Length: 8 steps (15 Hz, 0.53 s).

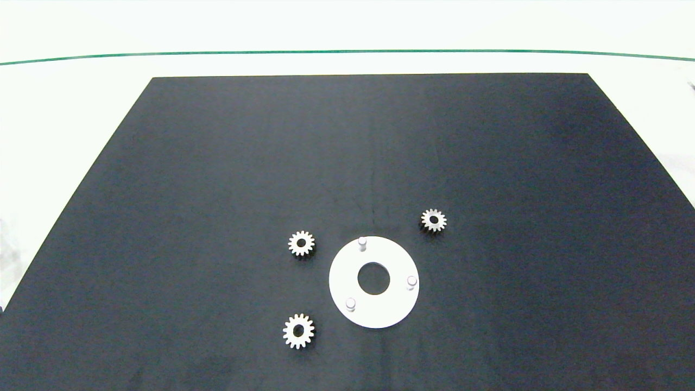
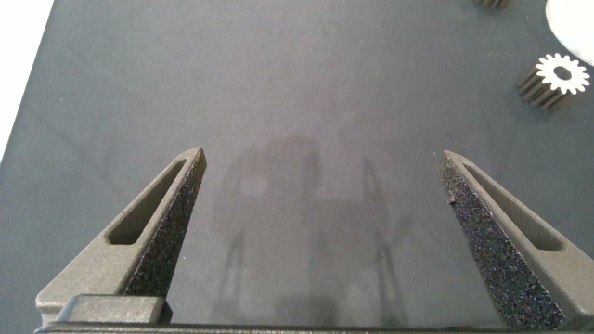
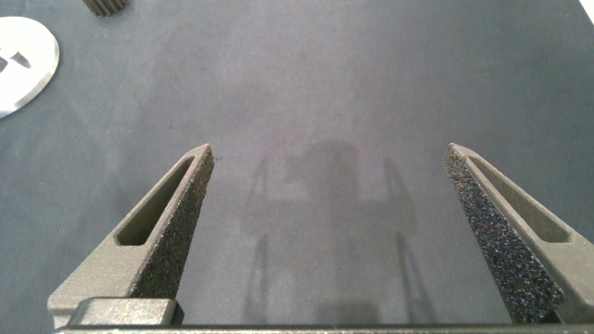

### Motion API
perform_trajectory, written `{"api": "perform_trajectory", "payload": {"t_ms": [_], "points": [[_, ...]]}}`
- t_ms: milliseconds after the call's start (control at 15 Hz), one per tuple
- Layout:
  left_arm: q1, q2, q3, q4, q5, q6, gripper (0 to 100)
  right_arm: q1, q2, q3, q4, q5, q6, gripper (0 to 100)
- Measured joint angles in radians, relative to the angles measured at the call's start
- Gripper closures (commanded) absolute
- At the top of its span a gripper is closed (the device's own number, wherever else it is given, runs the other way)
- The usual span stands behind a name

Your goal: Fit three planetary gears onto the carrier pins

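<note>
Three small pale planetary gears lie flat on the black mat around a white ring-shaped disc [image 1: 380,312]: one at its left [image 1: 301,243], one at its front left [image 1: 298,330], one at its back right [image 1: 434,220]. The carrier pins [image 1: 362,243], [image 1: 411,281], [image 1: 351,304] stand bare on the disc. Neither arm shows in the head view. My left gripper [image 2: 322,154] hangs open over bare mat, with a gear [image 2: 557,79] and the disc's edge [image 2: 577,23] off to one side. My right gripper [image 3: 330,148] is open over bare mat too, well apart from the disc [image 3: 23,60] and a gear [image 3: 107,5].
The black mat [image 1: 217,179] covers most of a white table [image 1: 65,108]. A thin green line [image 1: 347,52] runs across the table beyond the mat's far edge. Nothing else lies on the mat.
</note>
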Motion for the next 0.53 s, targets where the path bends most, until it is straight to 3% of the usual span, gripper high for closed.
{"api": "perform_trajectory", "payload": {"t_ms": [533], "points": [[0.0, 0.0, 0.0, 0.0, 0.0, 0.0, 0, 0.0, 0.0, 0.0, 0.0, 0.0, 0.0, 0]]}}
